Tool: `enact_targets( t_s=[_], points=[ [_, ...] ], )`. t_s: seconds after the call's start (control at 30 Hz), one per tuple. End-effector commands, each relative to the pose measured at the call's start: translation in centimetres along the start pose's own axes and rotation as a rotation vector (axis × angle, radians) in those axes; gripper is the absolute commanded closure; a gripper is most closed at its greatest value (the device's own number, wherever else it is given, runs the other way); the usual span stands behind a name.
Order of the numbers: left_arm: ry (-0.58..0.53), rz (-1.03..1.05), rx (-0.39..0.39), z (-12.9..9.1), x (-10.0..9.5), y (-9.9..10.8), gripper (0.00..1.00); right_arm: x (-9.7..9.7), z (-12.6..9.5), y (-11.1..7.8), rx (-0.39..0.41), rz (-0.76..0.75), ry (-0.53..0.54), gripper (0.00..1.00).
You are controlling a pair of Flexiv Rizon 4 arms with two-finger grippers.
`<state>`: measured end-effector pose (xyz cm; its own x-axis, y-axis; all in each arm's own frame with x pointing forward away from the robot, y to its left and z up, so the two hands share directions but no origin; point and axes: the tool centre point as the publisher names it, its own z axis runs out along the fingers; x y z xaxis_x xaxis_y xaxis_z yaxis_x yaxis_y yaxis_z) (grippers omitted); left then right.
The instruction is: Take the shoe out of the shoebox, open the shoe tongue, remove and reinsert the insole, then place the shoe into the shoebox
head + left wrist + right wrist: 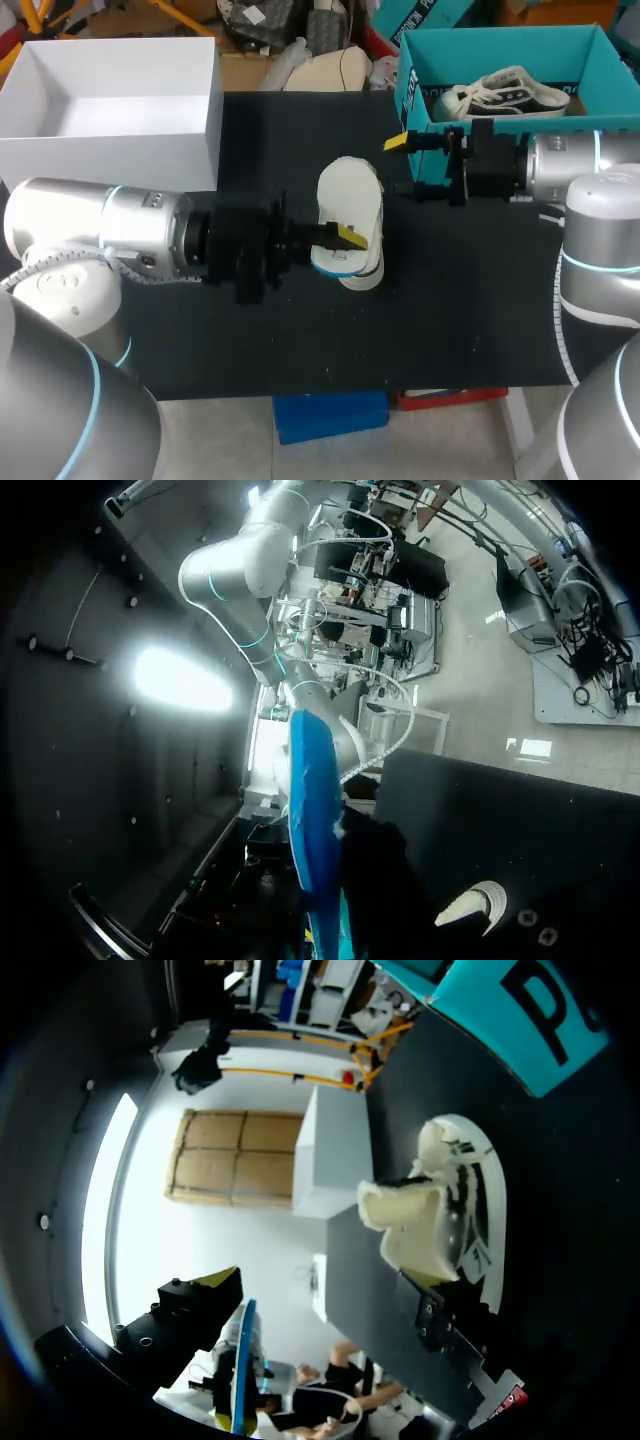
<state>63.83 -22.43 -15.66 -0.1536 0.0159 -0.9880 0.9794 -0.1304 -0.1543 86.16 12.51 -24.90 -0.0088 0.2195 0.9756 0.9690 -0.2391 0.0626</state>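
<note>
A white shoe (352,198) lies in the middle of the black table (460,320). My left gripper (340,237) is at its near end, shut on the insole (332,262), which is white on top and blue underneath. In the left wrist view the insole (315,820) stands edge-on between the fingers, which are hidden in the dark. My right gripper (405,165) stands open just right of the shoe, with nothing in it. The right wrist view shows the shoe (440,1210) with its tongue pulled up. The teal shoebox (420,60) stands at the back right.
Inside the teal shoebox lies a second, black-and-white sneaker (510,92). A large open white box (205,120) fills the back left. My left arm (130,235) stretches across the table's left half, my right arm (560,165) along the shoebox's front.
</note>
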Motion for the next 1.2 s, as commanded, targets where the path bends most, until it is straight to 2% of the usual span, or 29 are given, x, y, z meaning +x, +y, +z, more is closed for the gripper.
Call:
enact_targets(
  t_s=[0.03, 0.37, 0.8, 1.2],
  points=[
    [-0.124, 0.148, 0.021, 0.6, 2.5, 0.7, 1.0, -0.1, 0.2, -0.1, -0.004, 0.0, 0.001, 0.0],
    [-0.106, 0.176, 0.003, 0.9, 5.9, 3.8, 1.0, -0.1, 0.2, -0.1, -0.004, 0.0, 0.001, 0.0],
    [-0.083, 0.294, 0.031, 0.6, 7.7, 7.5, 1.0, -0.1, 0.2, -0.1, -0.004, 0.0, 0.001, 0.0],
    [-0.071, 0.255, -0.023, 0.2, 9.4, 11.9, 1.0, -0.1, 0.2, -0.1, -0.004, 0.0, 0.001, 0.0]
  ],
)
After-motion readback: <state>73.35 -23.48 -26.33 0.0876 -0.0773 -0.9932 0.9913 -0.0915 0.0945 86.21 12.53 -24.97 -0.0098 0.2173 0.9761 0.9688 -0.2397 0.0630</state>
